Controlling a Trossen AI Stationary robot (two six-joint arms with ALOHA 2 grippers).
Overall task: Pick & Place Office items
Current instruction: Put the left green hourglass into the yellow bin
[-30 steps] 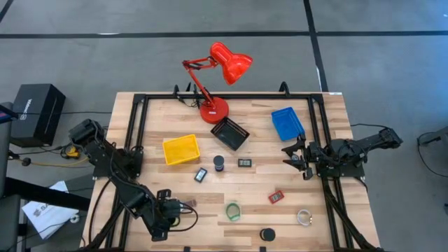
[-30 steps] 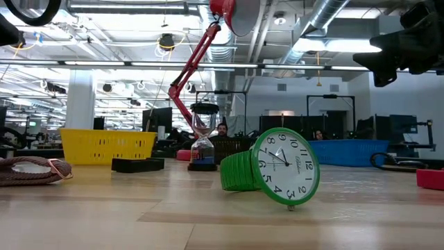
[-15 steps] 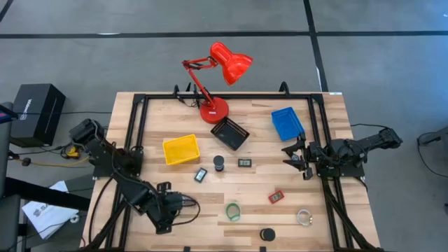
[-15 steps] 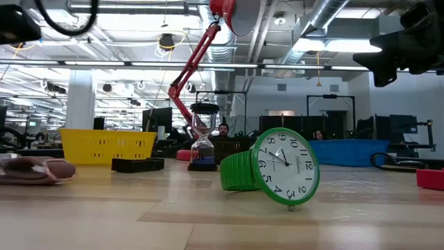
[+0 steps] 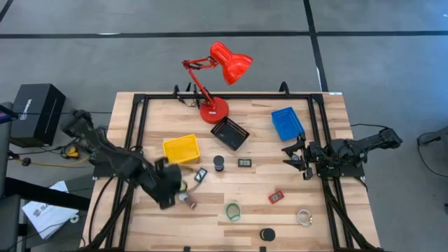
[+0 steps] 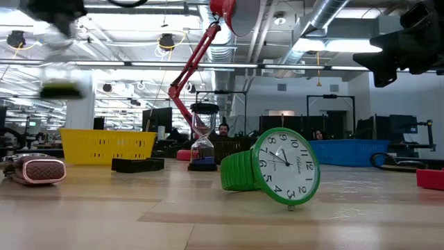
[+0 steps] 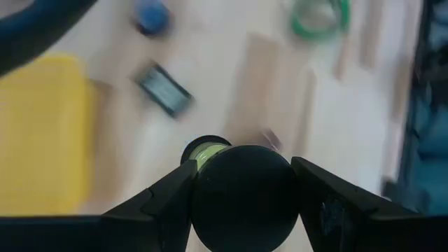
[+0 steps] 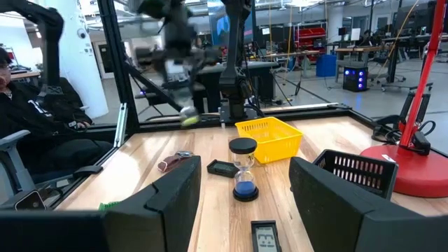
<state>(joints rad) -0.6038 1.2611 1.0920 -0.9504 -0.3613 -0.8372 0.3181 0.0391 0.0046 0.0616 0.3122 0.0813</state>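
Observation:
My left gripper (image 5: pixel 170 187) is above the table's near-left part, beside the yellow tray (image 5: pixel 180 149), and is shut on an hourglass with black round ends and yellow-green sand. The low view shows it blurred, high up (image 6: pixel 61 87). My right gripper (image 5: pixel 294 157) waits open over the table's right side. Lying on the table are a green watch (image 5: pixel 232 210), an hourglass (image 5: pixel 219 163), a small black rectangle (image 5: pixel 201 175), a small clock (image 5: pixel 245 162), a red piece (image 5: pixel 276 197), a clear ring (image 5: pixel 304 218), a black puck (image 5: pixel 267 234) and a watch with a brown woven strap (image 5: pixel 189 203). My left gripper pinches the hourglass between its two fingers (image 7: pixel 175 196), which stand on opposite sides of its round body (image 7: pixel 241 210). The fingers come from above, pointing down. The yellow-green part (image 7: pixel 206 150) sticks out past the fingertips. The hourglass is lifted clear of the table.
A red desk lamp (image 5: pixel 213 108) stands at the far edge. The black mesh tray (image 5: pixel 229 133) and the blue tray (image 5: pixel 287 122) lie behind the items. Black frame rails (image 5: pixel 136 133) run along the table's sides. Bare wood lies between the watch and the red piece.
My left gripper has risen from the table's near-left corner and swung toward the far edge and the yellow tray, carrying the hourglass clear of the table; it shows blurred. The watch with the woven strap has turned a little where it lies.

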